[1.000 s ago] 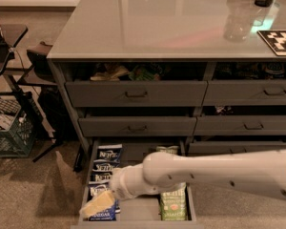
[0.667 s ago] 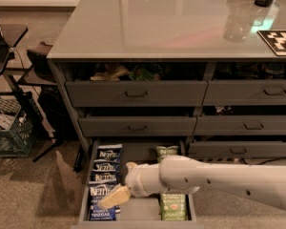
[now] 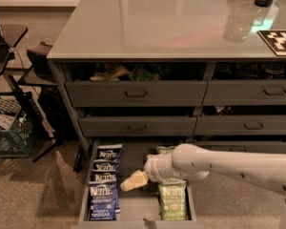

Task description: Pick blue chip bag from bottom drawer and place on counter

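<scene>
**Gripper low over the open bottom drawer, beside the blue bags**

From where I stand, the white arm [image 3: 219,162] comes in from the right and reaches down across the front of the cabinet. Its cream-coloured gripper [image 3: 133,180] points down and to the left, over the bare grey strip in the middle of the bottom drawer [image 3: 133,206]. The gripper is fully open, and nothing hangs from it.

The drawer is pulled out. Along its left side lies a row of dark blue Kettle bags, each overlapping the next. The front blue chip bag [image 3: 103,202] shows its "VINEGAR" lettering. The gripper's tip sits just beside the right edge of this row, level with the bag behind the front one. I cannot say whether it touches.

On the drawer's right side lies a green Kettle bag [image 3: 172,202], partly under the arm, with a second green one [image 3: 166,150] behind it.

Above, the glossy grey counter [image 3: 152,18] carries a clear bottle [image 3: 238,20] and a checkered marker [image 3: 279,41] near its right end.
</scene>
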`<state>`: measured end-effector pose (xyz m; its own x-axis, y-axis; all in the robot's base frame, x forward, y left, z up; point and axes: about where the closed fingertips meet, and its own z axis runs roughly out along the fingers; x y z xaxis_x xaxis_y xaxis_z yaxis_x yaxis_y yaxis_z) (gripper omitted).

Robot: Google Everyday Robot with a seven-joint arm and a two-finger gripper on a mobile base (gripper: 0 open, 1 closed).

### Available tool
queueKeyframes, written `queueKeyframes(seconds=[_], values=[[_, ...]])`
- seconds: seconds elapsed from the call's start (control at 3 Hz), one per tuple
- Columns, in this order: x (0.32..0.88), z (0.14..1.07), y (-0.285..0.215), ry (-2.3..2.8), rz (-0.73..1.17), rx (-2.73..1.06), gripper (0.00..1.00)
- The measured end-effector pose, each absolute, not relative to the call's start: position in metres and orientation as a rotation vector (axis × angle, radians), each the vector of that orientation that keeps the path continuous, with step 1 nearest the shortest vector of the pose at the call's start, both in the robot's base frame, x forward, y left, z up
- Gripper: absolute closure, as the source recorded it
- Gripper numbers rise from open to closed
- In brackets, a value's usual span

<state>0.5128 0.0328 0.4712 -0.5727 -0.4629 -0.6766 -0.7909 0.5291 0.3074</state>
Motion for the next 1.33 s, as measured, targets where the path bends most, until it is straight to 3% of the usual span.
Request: queueKeyframes(seconds=[0.67, 1.33], values=[[0.540, 0.442, 0.016, 2.322, 0.826, -1.007, 0.00], [0.548, 0.369, 0.041, 2.324, 0.832, -1.016, 0.00]])
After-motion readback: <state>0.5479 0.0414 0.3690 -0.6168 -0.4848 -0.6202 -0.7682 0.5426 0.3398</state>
